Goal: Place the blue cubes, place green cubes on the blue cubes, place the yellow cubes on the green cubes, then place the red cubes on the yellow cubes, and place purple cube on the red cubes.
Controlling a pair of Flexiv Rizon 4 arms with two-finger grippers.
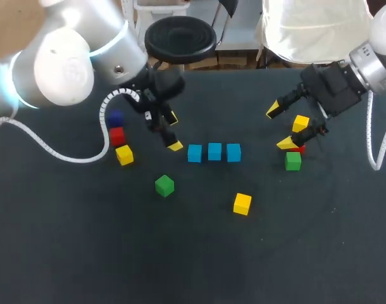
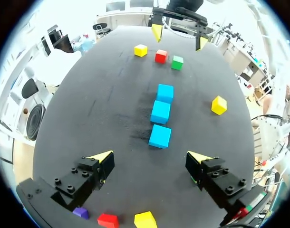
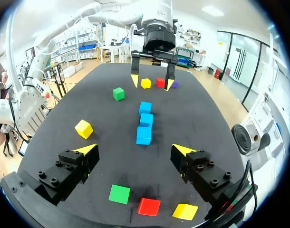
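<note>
The blue cubes [image 1: 214, 152] lie in a row of three. The left gripper [image 1: 173, 132], fingers spread and empty, hangs just left of the row; the right gripper [image 1: 280, 128], likewise spread and empty, hangs well right of it.

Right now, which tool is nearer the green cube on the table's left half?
Left. The left tool hangs open just beyond that small green cube. The right tool is past the row of three blue cubes, by the other green cube.
</note>
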